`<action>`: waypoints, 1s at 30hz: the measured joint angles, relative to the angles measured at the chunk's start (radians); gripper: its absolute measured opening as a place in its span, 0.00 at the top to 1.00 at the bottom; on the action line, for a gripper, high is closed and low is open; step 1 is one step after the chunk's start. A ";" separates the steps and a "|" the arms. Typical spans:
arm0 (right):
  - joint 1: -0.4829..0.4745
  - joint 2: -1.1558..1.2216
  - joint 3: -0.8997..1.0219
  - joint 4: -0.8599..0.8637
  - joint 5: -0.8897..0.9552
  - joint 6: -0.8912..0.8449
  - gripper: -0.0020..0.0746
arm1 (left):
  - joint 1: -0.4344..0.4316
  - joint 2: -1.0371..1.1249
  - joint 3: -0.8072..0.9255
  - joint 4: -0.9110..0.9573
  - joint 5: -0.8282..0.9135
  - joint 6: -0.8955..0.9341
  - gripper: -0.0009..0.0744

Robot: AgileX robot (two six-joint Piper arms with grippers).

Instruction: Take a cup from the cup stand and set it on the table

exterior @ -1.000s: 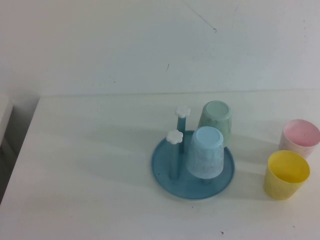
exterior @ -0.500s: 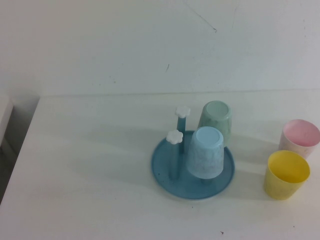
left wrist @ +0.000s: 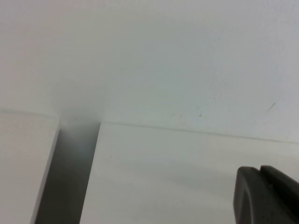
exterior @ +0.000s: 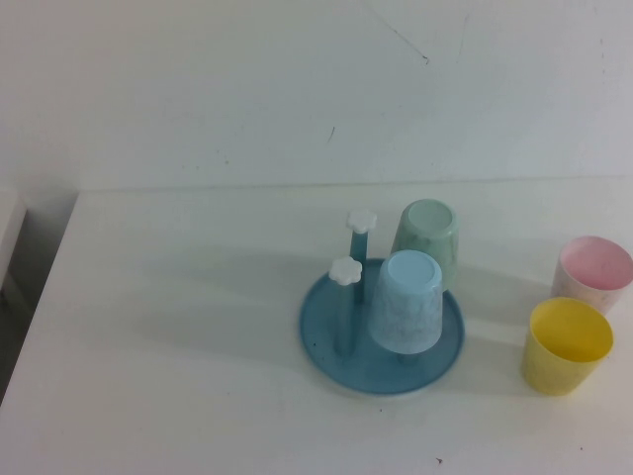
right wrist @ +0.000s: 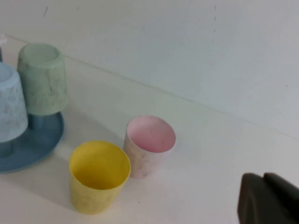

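The light sky-blue cup (exterior: 406,302) sits upside down on a peg of the teal-blue cup stand (exterior: 324,334), at the stand's front right. It also shows in the right wrist view (right wrist: 10,109), with the stand (right wrist: 44,139) under it. Neither arm shows in the high view. My left gripper (left wrist: 259,173) is shut and empty, over the white table (exterior: 178,327) near its left edge, far from the stand. My right gripper (right wrist: 262,179) is shut and empty, over the table to the right of the cups.
A mint-green cup (exterior: 427,242) sits upside down on the stand's back peg. Two bare pegs with white flower caps (exterior: 345,270) stand at the stand's left. A yellow cup (exterior: 566,346) and a pink cup (exterior: 592,272) stand upright at the right. A gap (left wrist: 70,172) runs along the table's left edge.
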State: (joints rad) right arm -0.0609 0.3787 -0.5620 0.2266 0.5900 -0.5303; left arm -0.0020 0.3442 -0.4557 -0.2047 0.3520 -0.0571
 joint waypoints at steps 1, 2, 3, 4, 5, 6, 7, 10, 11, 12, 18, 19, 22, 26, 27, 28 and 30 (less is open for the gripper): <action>0.000 0.010 -0.005 0.011 0.007 -0.025 0.98 | 0.000 0.017 -0.004 -0.002 -0.005 0.000 0.99; 0.000 0.016 -0.007 0.018 0.009 -0.049 0.98 | 0.000 0.031 -0.004 -0.004 -0.012 0.002 0.99; 0.000 0.018 -0.010 0.023 0.009 -0.059 0.98 | 0.000 0.043 -0.004 -0.004 -0.018 0.002 0.99; 0.000 0.020 -0.010 0.026 0.011 -0.063 0.98 | 0.000 0.056 -0.004 -0.004 -0.020 0.002 0.99; 0.000 0.022 -0.010 0.030 0.011 -0.063 0.98 | 0.000 0.063 -0.004 -0.004 -0.020 0.002 0.99; 0.000 0.022 -0.010 0.037 0.011 -0.063 0.98 | 0.000 0.071 -0.004 -0.004 -0.022 0.002 0.99; 0.000 0.024 -0.010 0.049 0.011 -0.067 0.98 | 0.000 0.075 -0.004 -0.004 -0.025 0.002 0.99; 0.000 0.039 -0.017 0.077 0.029 -0.092 0.98 | 0.000 0.084 -0.004 -0.013 -0.027 0.016 0.99; 0.000 0.051 -0.024 0.088 0.045 -0.107 0.98 | 0.000 0.089 -0.004 -0.020 -0.027 0.033 0.99; 0.000 0.070 -0.035 0.105 0.072 -0.124 0.98 | 0.000 0.090 -0.004 -0.027 -0.020 0.043 0.99; 0.000 0.265 -0.130 0.290 0.242 -0.313 0.98 | 0.000 0.117 -0.017 -0.196 0.070 0.229 0.99; 0.000 0.308 -0.147 0.339 0.261 -0.359 0.98 | 0.000 0.126 -0.028 -0.248 0.086 0.285 0.99; 0.000 0.431 -0.184 0.490 0.292 -0.523 0.98 | 0.000 0.161 -0.084 -0.375 0.152 0.448 0.99; 0.038 0.607 -0.222 0.625 0.298 -0.663 0.98 | 0.000 0.264 -0.191 -0.442 0.261 0.521 0.99; 0.061 0.653 -0.231 0.632 0.289 -0.681 0.98 | 0.000 0.296 -0.216 -0.451 0.278 0.533 0.99; 0.088 0.695 -0.241 0.634 0.277 -0.691 0.98 | 0.000 0.329 -0.239 -0.463 0.291 0.547 0.99; 0.146 0.766 -0.263 0.634 0.248 -0.702 0.98 | 0.000 0.391 -0.274 -0.496 0.306 0.584 0.99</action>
State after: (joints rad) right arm 0.0850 1.1443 -0.8254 0.8604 0.8384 -1.2324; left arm -0.0020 0.7347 -0.7296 -0.7009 0.6583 0.5267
